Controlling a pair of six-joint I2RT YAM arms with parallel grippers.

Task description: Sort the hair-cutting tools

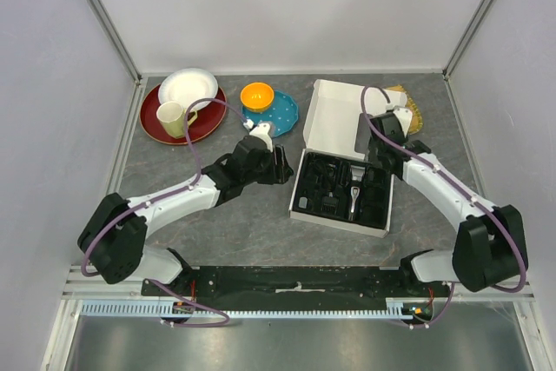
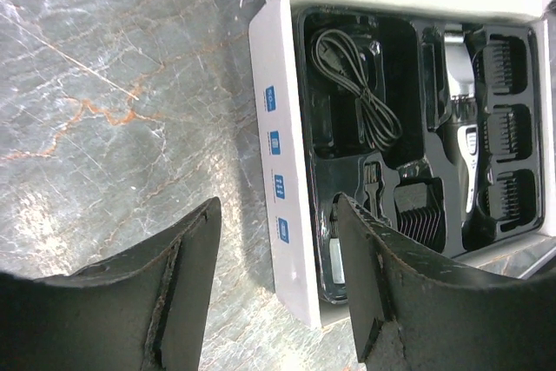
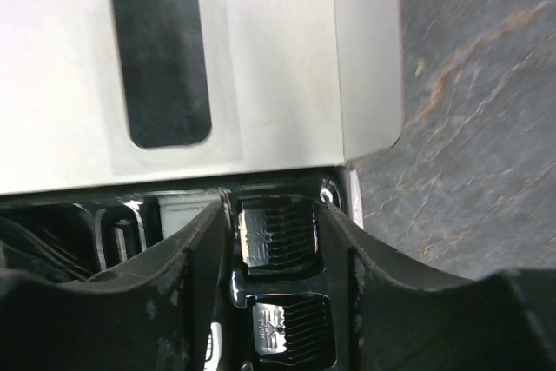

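While the right gripper [image 3: 271, 212] hangs over the tray, I'd call this the seating step on one comb attachment [image 3: 278, 234]. Its jaws are parted, one finger on either side of that comb, which sits down in its pocket. No pinch is visible, so I read it as released. A second comb [image 3: 291, 329] fills the next pocket back toward the wrist. The box lid [image 3: 278, 58] stands open ahead of the fingertips.

The left gripper [image 2: 278, 215] has its jaws wide, with only the white box [image 2: 280, 128] wall and the table [image 2: 113, 128] between them.

Black tray [image 2: 401, 49], ahead of the left jaws:
- coiled cord [image 2: 352, 84] in the nearest pocket
- clipper [image 2: 460, 119] beyond it
- comb column [image 2: 508, 132] past that
- fourth comb [image 2: 421, 215] just off the right-hand finger

I can't pick out the cylinder, and I see no tool outside the box, so the sort is probably near done.

Next: close the right gripper and open it again, then check the comb's seated.
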